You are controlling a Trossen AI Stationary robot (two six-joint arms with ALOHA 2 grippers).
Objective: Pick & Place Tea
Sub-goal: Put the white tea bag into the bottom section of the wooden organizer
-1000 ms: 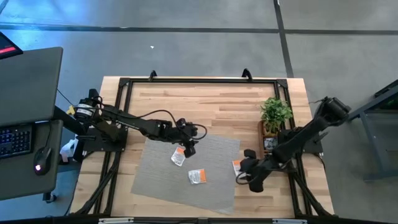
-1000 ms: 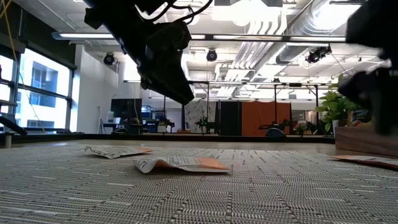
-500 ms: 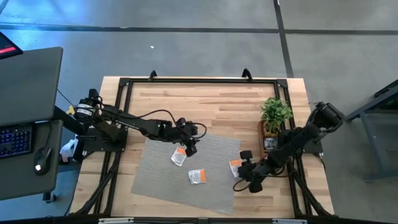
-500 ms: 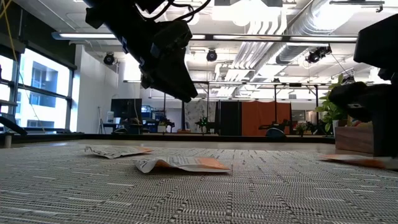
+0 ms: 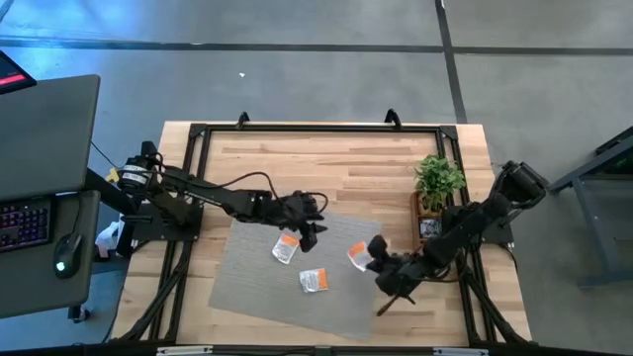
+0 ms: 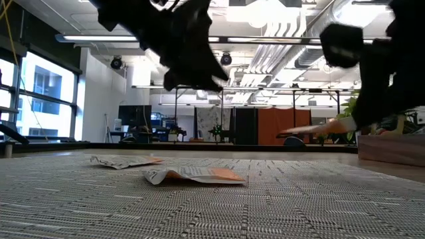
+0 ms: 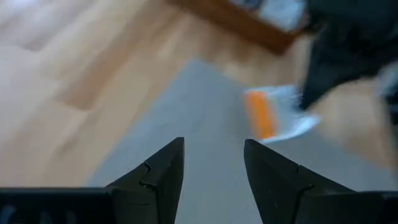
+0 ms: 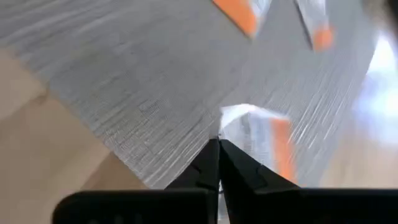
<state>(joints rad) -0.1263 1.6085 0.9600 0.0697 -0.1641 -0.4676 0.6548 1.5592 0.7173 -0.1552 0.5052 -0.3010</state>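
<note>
Transport step: right end effector (image 5: 379,263) clenched on a tea sachet (image 5: 359,253) at frame centre-right; next, release onto grey mat (image 5: 257,287).

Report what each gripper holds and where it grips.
The right gripper pinches a white-and-orange tea sachet by its corner, lifted above the grey mat. The left gripper is open, holding nothing.

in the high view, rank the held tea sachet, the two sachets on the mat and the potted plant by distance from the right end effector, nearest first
1. Held sachet: pinched in the right end effector, above the grey mat's right edge.
2. Lower sachet: on the mat, toward the left arm.
3. Upper sachet and potted plant: too close to call, on opposite sides.
</note>
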